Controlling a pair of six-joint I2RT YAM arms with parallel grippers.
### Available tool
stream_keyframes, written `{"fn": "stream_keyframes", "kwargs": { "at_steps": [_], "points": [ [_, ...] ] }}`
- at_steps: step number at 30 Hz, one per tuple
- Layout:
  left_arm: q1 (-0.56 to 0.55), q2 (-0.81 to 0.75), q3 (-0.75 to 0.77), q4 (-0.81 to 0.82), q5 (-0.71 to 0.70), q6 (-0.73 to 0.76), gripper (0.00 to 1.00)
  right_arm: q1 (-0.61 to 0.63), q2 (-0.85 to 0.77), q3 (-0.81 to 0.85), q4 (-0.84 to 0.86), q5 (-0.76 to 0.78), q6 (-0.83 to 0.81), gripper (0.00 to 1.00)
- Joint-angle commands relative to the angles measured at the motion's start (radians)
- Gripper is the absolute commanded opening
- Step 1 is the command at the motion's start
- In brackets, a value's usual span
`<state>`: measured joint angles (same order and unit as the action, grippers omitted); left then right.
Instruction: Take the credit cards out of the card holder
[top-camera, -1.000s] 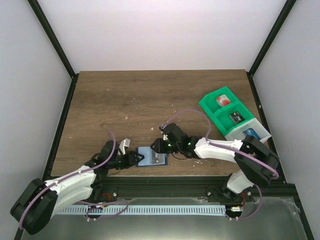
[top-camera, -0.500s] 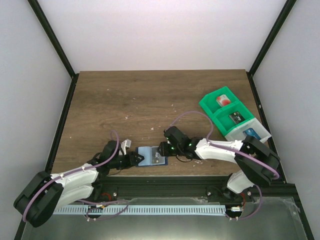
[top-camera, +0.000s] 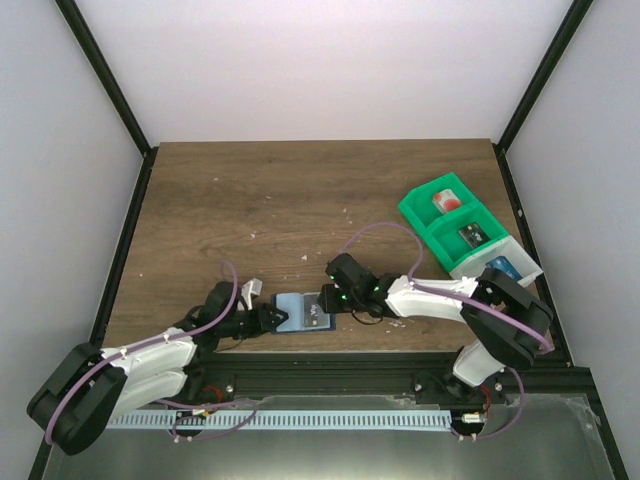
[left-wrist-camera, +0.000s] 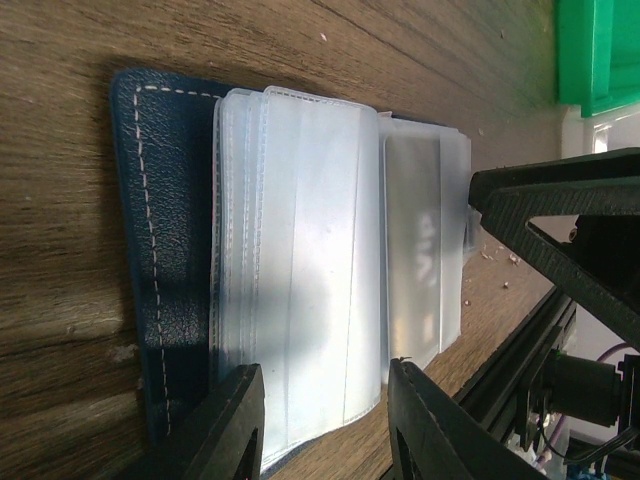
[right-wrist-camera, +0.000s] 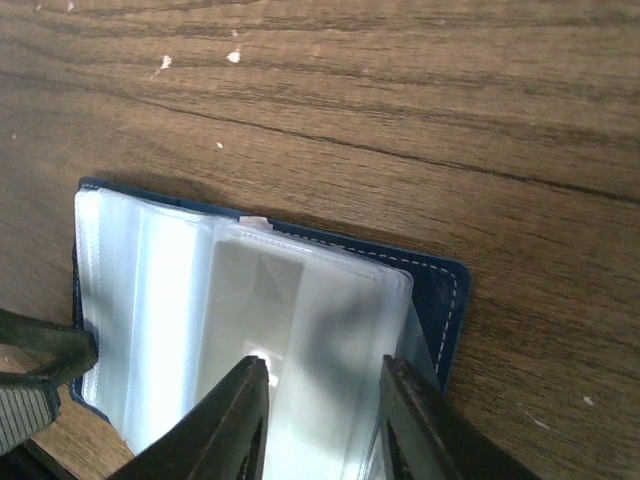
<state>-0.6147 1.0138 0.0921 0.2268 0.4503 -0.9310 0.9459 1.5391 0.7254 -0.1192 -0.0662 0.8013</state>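
Observation:
The card holder (top-camera: 305, 314), a navy wallet, lies open near the table's front edge with its clear plastic sleeves (left-wrist-camera: 300, 270) fanned upward. My left gripper (top-camera: 275, 318) is open at its left end, jaws straddling the sleeves (left-wrist-camera: 322, 385). My right gripper (top-camera: 328, 299) is open at its right end, jaws over the sleeve stack (right-wrist-camera: 325, 375). The navy cover (right-wrist-camera: 440, 290) shows beside the sleeves. I see a grey card inside the sleeves. A red card (top-camera: 447, 202), a dark grey card (top-camera: 472, 236) and a blue card (top-camera: 503, 267) lie in the bins at the right.
Two green bins (top-camera: 425, 212) and a white bin (top-camera: 525, 272) stand in a row at the right edge. Pale crumbs are scattered over the wooden table (top-camera: 300, 200). The black frame rail (top-camera: 330, 362) runs just in front of the wallet.
My right gripper has moved slightly nearer and right onto the wallet's right end. My left gripper has barely moved. The wallet has stayed put.

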Motion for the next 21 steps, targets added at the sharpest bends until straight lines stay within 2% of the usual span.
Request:
{"fn": "stream_keyframes", "kwargs": {
  "at_steps": [1,8,10,14,16,21],
  "points": [
    [0.006,-0.009,-0.018,0.017,0.000,0.002,0.37,0.008,0.015,0.037,0.026,0.017,-0.018,0.30],
    [0.006,-0.014,-0.023,0.020,0.002,-0.001,0.37,0.008,0.043,0.057,0.015,0.023,-0.019,0.31],
    [0.007,-0.017,-0.026,0.022,0.003,-0.003,0.37,0.008,0.047,0.058,0.020,0.026,-0.022,0.26],
    [0.006,-0.017,-0.028,0.025,0.001,-0.006,0.37,0.008,0.052,0.065,0.020,0.028,-0.027,0.08],
    [0.006,-0.018,-0.029,0.028,0.001,-0.008,0.37,0.008,0.047,0.065,0.028,0.022,-0.029,0.02],
    [0.007,-0.006,-0.034,0.041,0.006,-0.008,0.37,0.008,0.035,0.067,0.033,0.014,-0.035,0.00]
  ]
}}
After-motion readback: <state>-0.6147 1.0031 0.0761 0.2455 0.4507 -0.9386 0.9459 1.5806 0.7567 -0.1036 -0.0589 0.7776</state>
